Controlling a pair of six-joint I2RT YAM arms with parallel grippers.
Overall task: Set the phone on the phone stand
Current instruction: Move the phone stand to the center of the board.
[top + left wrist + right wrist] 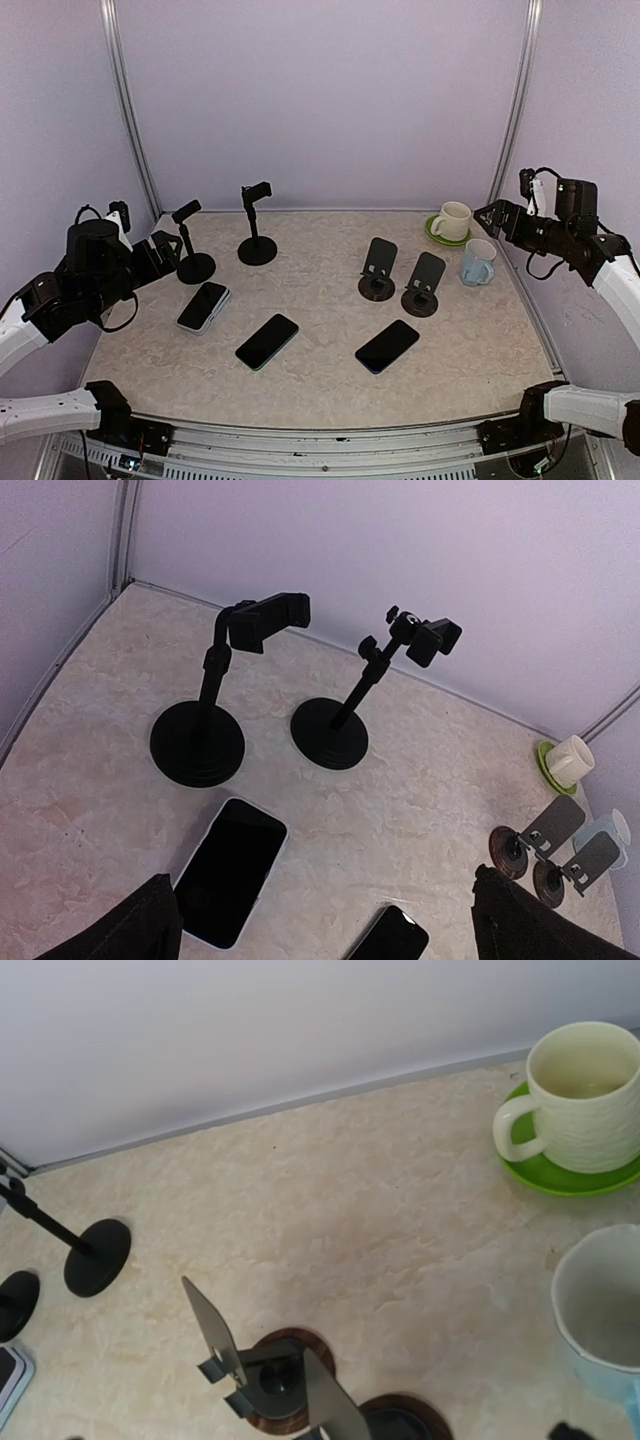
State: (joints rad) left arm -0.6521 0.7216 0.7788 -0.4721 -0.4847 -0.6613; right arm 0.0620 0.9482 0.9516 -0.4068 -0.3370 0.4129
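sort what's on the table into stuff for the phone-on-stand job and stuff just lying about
For the job:
white-cased phone, middle phone, right phone, all lying flat
left clamp stand, right clamp stand
left folding stand, right folding stand

Just lying about:
cream mug on green saucer
blue mug

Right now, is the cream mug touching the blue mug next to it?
Apart. The right wrist view shows bare table between the green saucer under the cream mug and the blue mug.
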